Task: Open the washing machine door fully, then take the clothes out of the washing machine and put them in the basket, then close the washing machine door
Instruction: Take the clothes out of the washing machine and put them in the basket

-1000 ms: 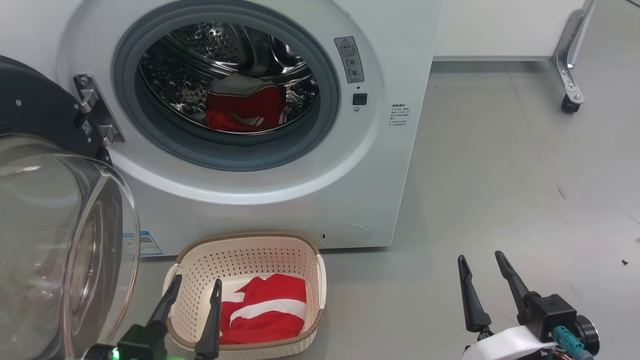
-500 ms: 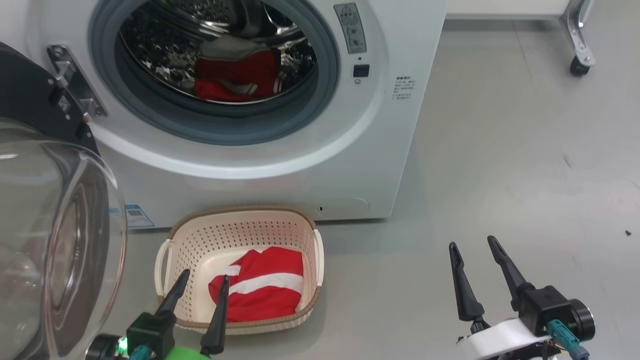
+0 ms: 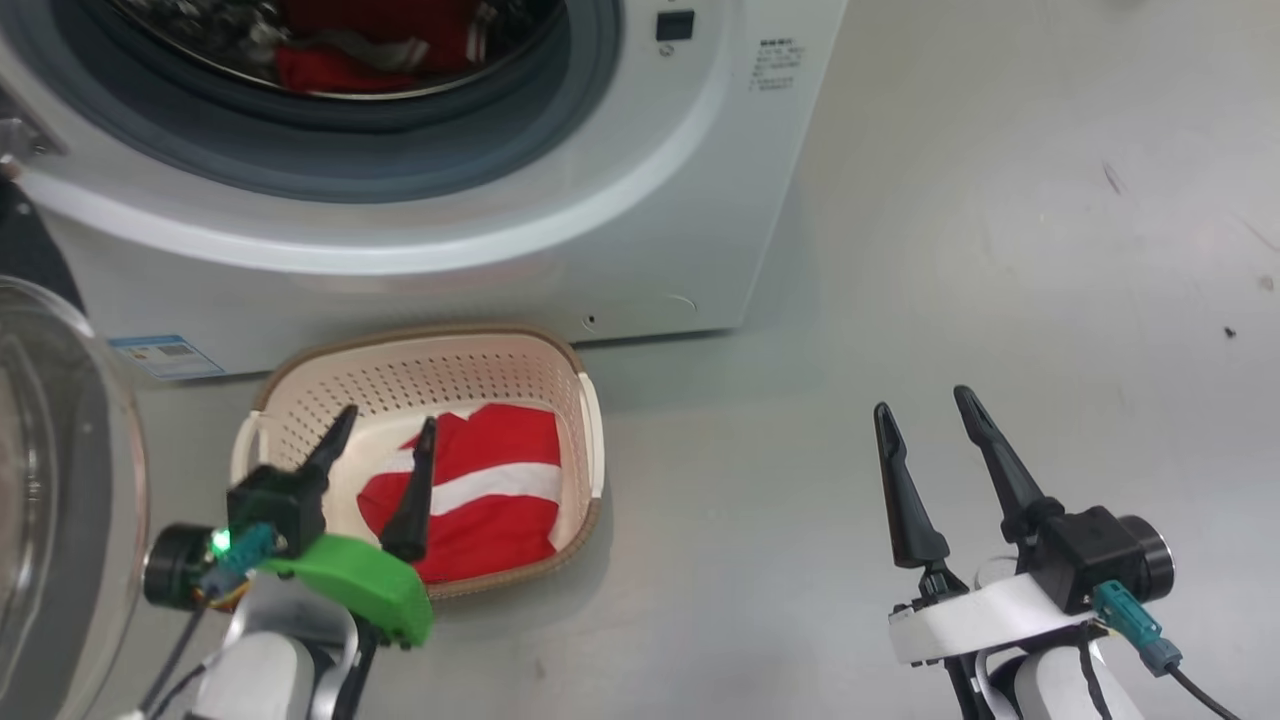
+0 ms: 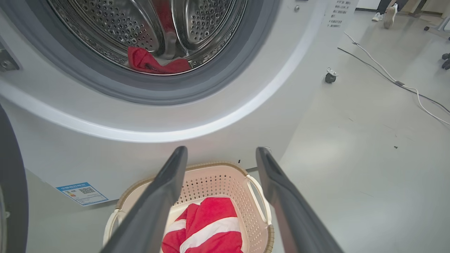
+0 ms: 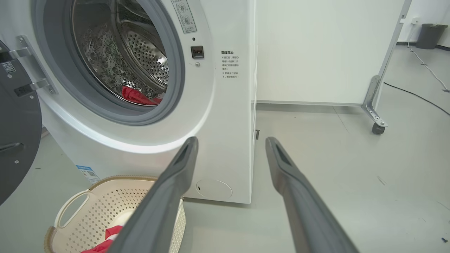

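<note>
- Left gripper (image 3: 389, 414) hangs over the left part of the basket (image 3: 420, 333), its two dark fingers spread wide with nothing between them.
- Right gripper (image 3: 921, 399) hovers above bare floor (image 3: 900, 250), well to the right of the basket, its fingers also apart and empty.
- One red garment with a white stripe (image 3: 490, 480) lies inside the basket, which sits on the floor just in front of the washing machine (image 3: 500, 250).
- More red fabric (image 4: 151, 63) lies at the bottom of the drum, behind the grey gasket (image 4: 158, 95), so the emptying looks unfinished.
- The washing machine door (image 3: 50, 480) stands open on the left, its glass bowl close beside the left arm.
- Risk: an arm reaching into the drum may swing its elbow against the door bowl and knock the door partly shut onto itself.
- Risk: the long fingers could catch the soft gasket lip on the way in or out, dragging it or snagging the fabric there.
- Risk: a thin pinch on loose cloth may slip, and the fabric could drop onto the floor between drum and basket.
- Risk: the basket looks light, so a low pass of the fingers could push it away from the machine.
- Risk: closing the door with fabric trailing over the gasket would trap it and stop the latch.
</note>
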Controlling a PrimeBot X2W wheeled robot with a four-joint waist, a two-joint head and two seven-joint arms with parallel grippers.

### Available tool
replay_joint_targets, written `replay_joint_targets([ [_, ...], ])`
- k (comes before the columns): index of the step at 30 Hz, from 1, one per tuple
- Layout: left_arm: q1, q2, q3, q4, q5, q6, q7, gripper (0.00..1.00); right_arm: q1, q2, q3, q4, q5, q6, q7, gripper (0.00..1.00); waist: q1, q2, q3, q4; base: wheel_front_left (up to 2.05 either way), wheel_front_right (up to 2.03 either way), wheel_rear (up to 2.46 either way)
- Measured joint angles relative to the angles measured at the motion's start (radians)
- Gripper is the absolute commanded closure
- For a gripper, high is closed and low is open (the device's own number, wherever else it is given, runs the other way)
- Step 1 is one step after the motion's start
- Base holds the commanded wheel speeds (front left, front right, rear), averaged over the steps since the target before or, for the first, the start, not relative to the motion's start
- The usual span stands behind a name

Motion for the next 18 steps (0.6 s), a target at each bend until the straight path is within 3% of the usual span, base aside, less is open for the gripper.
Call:
replay_joint_targets([
  [9,-0.204,0.018,0.059,0.088,-0.029,0.001,0.096,0.0,-0.068,-0.002,0.046,-0.034,0.061,-0.011,0.0,0.0,0.0,0.0,0.122,-0.064,0.0,0.0,0.0],
  [18,-0.428,0.12,0.088,0.13,-0.027,-0.001,0.267,0.0,-0.147,-0.002,0.087,-0.067,0.149,-0.032,0.0,0.0,0.0001,0.0,0.248,-0.132,0.0,0.0,0.0],
])
